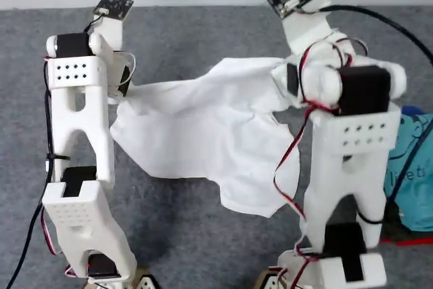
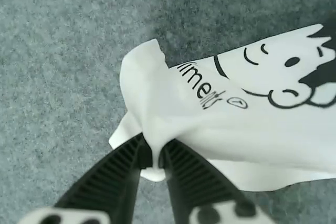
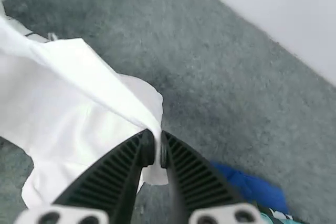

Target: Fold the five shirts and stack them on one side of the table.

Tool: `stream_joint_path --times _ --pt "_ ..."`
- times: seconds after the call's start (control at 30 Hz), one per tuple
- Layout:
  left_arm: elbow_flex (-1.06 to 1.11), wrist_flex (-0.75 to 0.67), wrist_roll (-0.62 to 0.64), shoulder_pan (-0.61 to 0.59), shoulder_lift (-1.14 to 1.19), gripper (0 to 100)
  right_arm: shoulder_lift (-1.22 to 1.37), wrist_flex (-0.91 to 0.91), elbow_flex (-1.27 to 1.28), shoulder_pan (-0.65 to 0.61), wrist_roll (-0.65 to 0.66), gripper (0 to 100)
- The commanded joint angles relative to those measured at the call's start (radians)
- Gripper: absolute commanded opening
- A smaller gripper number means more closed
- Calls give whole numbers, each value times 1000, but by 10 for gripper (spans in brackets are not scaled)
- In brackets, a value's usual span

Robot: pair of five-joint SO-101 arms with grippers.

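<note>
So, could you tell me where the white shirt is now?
In the high view the white shirt is spread over the middle of the table, one edge pinched by the left gripper, the opposite edge by the right gripper.

We count one white shirt point(image 1: 203, 133); right of the white shirt, one teal garment point(image 1: 414, 167) and one blue cloth point(image 3: 252, 190); two grippers: left gripper point(image 2: 156, 148), right gripper point(image 3: 156, 142).
</note>
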Motion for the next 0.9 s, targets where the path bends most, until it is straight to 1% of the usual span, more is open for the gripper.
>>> stream_joint_path --times 0.0,0.1,0.17,0.3,0.53,0.6,0.7,0.77,0.8,0.87 --pt "-30 21 -8 14 -11 14 -97 39 5 -7 -8 10" --pt "-2 21 -8 21 -11 14 -105 39 61 -7 -12 10" --pt "30 18 -8 21 -2 14 -87 15 161 -13 -41 10" --pt "77 17 -8 15 -2 14 -22 -182 405 -47 -61 10" --pt "177 18 -8 -21 -9 14 24 -278 743 -223 -40 10" --pt "194 18 -8 -31 -9 14 16 -314 819 -259 -40 10" --pt "219 18 -8 -34 -3 14 15 -312 890 -318 -40 16" --pt "236 18 -8 -34 -2 14 15 -289 901 -337 -40 45" --pt "243 17 -8 -35 0 14 15 -272 893 -338 -48 83" --pt "246 17 -8 -37 0 14 13 -229 852 -337 -118 174"
